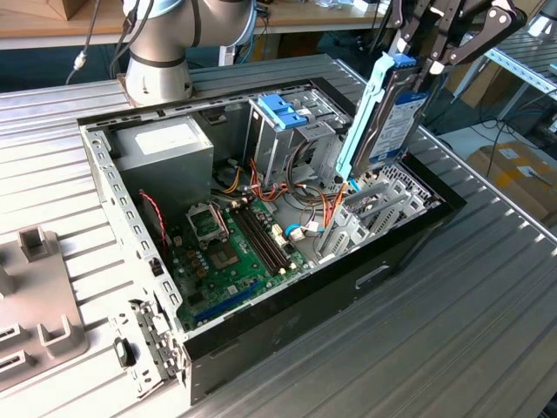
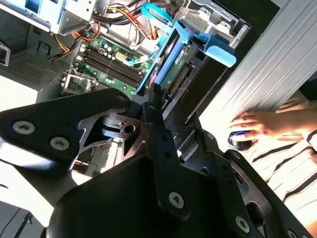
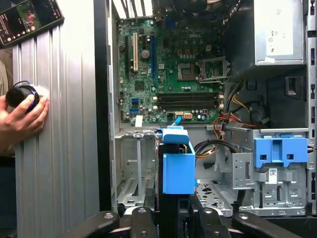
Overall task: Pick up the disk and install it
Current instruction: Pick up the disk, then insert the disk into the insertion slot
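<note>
Black gripper [image 2: 141,104] linkage looms closest in both wrist views, its fingers [image 2: 161,134] clamped on the upper end of the disk [image 1: 396,122]; in the exterior view the arm hangs from above over the exterior view's right end of the open computer case [image 1: 287,322]; the disk stands on edge, long axis near vertical and leaning, 1 blue side rail [image 1: 364,113] toward the exterior view's left, label facing outward; its lower end meets the case's open side beside orange cables [image 1: 326,205], over a grey bay [image 3: 131,168]; whether it is already inside I cannot tell; the blue-topped drive cage [image 1: 283,113] stands near, apart; the black case wall runs close behind; a person's hand [image 3: 20,116] grips a knob [image 3: 22,94] on the ribbed table [image 1: 487,305].
</note>
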Action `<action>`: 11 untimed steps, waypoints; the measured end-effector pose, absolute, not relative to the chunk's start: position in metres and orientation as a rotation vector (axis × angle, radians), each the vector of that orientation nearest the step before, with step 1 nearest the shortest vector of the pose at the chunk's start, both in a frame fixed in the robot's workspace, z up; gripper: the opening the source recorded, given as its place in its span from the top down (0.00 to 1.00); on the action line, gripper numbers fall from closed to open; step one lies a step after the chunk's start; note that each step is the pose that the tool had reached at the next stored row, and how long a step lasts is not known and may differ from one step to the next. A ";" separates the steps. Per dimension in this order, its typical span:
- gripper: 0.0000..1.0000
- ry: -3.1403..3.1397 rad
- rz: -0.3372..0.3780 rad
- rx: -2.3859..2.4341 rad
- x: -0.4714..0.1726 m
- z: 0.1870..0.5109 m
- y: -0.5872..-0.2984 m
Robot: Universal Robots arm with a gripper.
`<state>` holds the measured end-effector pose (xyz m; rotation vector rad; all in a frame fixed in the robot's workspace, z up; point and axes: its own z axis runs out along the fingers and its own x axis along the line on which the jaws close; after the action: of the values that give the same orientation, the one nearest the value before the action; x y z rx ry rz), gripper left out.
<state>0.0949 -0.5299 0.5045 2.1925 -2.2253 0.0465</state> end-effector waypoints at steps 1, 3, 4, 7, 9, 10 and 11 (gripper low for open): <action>0.65 -2.226 0.049 2.194 0.095 0.504 -0.530; 0.65 -2.227 0.050 2.194 0.096 0.503 -0.531; 0.65 -2.227 0.050 2.194 0.096 0.503 -0.532; 0.65 -2.227 0.050 2.194 0.098 0.501 -0.537; 0.65 -2.228 0.050 2.193 0.098 0.500 -0.541; 0.65 -2.229 0.050 2.192 0.099 0.500 -0.543; 0.65 -2.230 0.050 2.190 0.099 0.498 -0.545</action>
<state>0.0990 -0.5455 0.4985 2.1904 -2.2301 0.0499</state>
